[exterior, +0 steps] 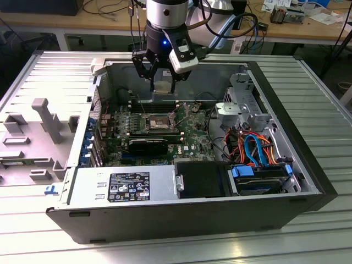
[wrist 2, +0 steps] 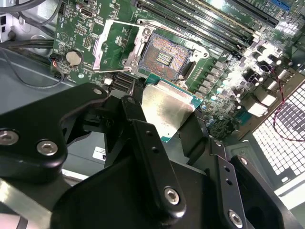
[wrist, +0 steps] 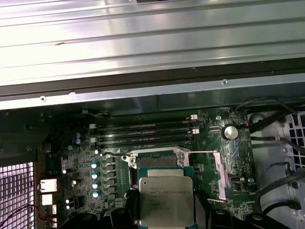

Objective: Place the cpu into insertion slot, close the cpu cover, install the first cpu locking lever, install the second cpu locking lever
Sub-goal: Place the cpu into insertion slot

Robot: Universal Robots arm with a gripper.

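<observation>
My gripper hangs over the open computer case, shut on the cpu, a pale silvery square held flat between the black fingers. In both wrist views the cpu sits a little above the board, beside and partly over the insertion slot. The insertion slot is open, its dark contact field bare inside a silver rim. The cpu cover is swung back off the socket and lies over the green board next to it. A thin wire lever runs along the slot's edge.
Long black memory slots run close beside the socket. A black card and a silver-grey power supply lie toward the case front. Drive bays with orange and blue cables fill the exterior view's right. The case wall borders the board.
</observation>
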